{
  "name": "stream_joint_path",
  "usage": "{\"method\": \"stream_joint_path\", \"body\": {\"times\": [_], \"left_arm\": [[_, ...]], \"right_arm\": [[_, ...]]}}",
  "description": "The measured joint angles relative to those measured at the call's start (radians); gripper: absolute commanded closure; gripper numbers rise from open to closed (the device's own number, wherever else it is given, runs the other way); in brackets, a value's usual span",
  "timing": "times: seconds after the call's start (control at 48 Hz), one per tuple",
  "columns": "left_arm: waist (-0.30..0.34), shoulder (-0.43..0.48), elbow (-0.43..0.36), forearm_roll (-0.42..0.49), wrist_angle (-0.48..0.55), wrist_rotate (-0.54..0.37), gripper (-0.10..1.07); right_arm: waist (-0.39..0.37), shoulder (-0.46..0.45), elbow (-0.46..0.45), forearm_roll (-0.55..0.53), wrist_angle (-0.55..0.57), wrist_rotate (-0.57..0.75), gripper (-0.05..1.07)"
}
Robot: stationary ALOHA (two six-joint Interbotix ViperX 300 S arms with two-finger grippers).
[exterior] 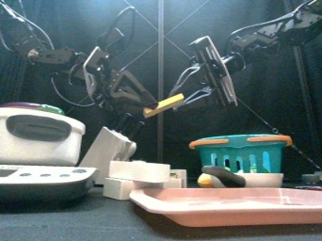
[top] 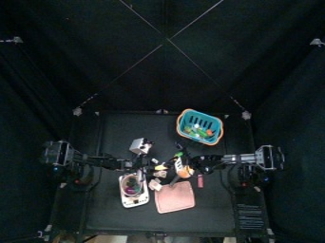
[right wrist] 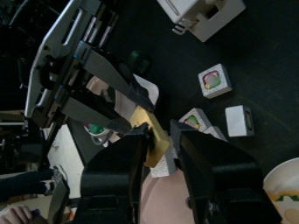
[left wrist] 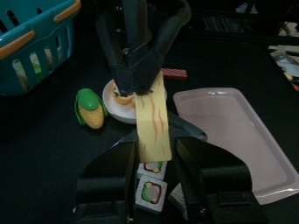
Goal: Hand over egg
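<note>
A flat yellow strip point(exterior: 163, 103) hangs in the air between both grippers, above the table's middle. My left gripper point(exterior: 139, 112) is shut on its lower end; in the left wrist view point(left wrist: 152, 156) the strip point(left wrist: 149, 127) runs up from my jaws. My right gripper point(exterior: 187, 91) is open around the upper end and shows as the other arm's gripper point(left wrist: 136, 72) there. The right wrist view shows my right gripper point(right wrist: 149, 140) around the strip point(right wrist: 145, 122). A round white pan with orange food in it lies on the table below, partly hidden.
A teal basket point(exterior: 242, 151) stands at the right, a pink tray point(exterior: 227, 200) in front. A toy corn cob point(left wrist: 89, 107) lies beside the round thing. A white appliance point(exterior: 38, 132) stands at the left, with white blocks point(exterior: 138, 172) and small picture cards point(right wrist: 212, 79) near it.
</note>
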Motion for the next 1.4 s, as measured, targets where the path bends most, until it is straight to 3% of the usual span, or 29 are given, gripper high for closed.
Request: {"method": "stream_joint_path", "body": {"times": [0.333,0.979,1.396], "left_arm": [[0.002,0.005,0.002,0.000,-0.002,0.005,0.56],[0.002,0.008,-0.002,0.000,-0.052,0.000,0.06],[0.003,0.008,0.005,0.000,-0.071,0.000,0.04]], "right_arm": [[0.000,0.000,0.000,0.009,-0.002,0.002,0.46],[0.002,0.000,0.012,0.011,0.002,0.002,0.48],[0.000,-0.021,0.066,0.020,0.000,0.002,0.48]]}}
